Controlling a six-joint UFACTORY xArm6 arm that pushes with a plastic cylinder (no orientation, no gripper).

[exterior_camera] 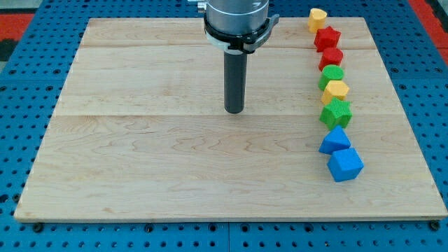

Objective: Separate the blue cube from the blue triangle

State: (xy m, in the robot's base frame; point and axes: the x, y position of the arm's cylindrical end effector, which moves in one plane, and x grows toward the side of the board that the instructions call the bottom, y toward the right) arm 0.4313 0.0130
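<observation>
The blue cube [345, 165] lies at the view's lower right on the wooden board [175, 161]. The blue triangle [335, 141] sits just above it, touching it. My tip [234, 110] is near the board's middle, well to the left of both blue blocks and a little above their level in the view. It touches no block.
A column of blocks runs up the view's right side above the blue triangle: a green star [336, 113], a yellow block [335, 91], a green block [332, 75], a red block [331, 57], a red star [327, 38] and a yellow block [318, 18]. The board's right edge is close by.
</observation>
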